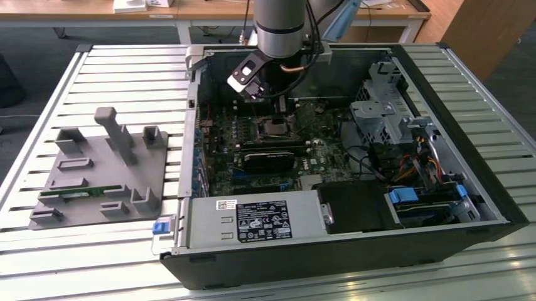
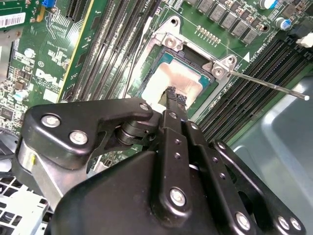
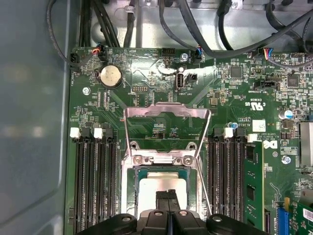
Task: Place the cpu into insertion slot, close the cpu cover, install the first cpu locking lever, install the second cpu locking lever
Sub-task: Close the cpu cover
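The arm reaches down into the open computer case (image 1: 352,260) in the upper middle of the exterior view, and the hand (image 1: 280,118) hangs just above the socket on the motherboard (image 3: 230,105). In both wrist views the hand (image 2: 171,92) (image 3: 167,194) is narrow, with its two black fingers (image 3: 162,197) pressed together and nothing between them. Their tips are at the dull silvery top of the cpu (image 3: 150,185) (image 2: 191,78), which lies flat in its slot. Whether they touch it I cannot tell. The cpu cover (image 3: 166,110) is swung open, away from the slot. One thin locking lever (image 2: 269,85) sticks out free beside the socket. The case lies on a slatted bench (image 1: 125,63), with a grey fixture (image 1: 88,182) on the exterior view's left.
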You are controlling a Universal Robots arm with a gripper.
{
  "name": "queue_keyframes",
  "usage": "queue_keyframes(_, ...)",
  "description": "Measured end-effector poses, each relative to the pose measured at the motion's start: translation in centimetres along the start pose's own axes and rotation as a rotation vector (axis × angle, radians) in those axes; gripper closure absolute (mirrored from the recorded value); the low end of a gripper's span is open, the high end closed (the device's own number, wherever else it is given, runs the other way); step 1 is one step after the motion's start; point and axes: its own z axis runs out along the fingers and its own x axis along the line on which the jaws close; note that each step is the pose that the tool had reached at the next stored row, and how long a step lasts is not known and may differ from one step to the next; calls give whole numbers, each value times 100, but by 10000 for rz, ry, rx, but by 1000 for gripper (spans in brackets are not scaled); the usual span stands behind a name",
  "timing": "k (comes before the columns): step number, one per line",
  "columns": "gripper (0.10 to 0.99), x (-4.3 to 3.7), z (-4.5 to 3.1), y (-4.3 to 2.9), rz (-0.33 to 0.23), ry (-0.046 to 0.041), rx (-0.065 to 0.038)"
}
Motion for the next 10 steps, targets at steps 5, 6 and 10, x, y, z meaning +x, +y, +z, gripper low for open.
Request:
queue_keyframes(5, 980, 0, -20, 1, 0, 2, -1)
queue_keyframes(6, 980, 0, -20, 2, 0, 4, -3)
queue_keyframes(10, 980, 0, -37, 3, -1, 0, 0)
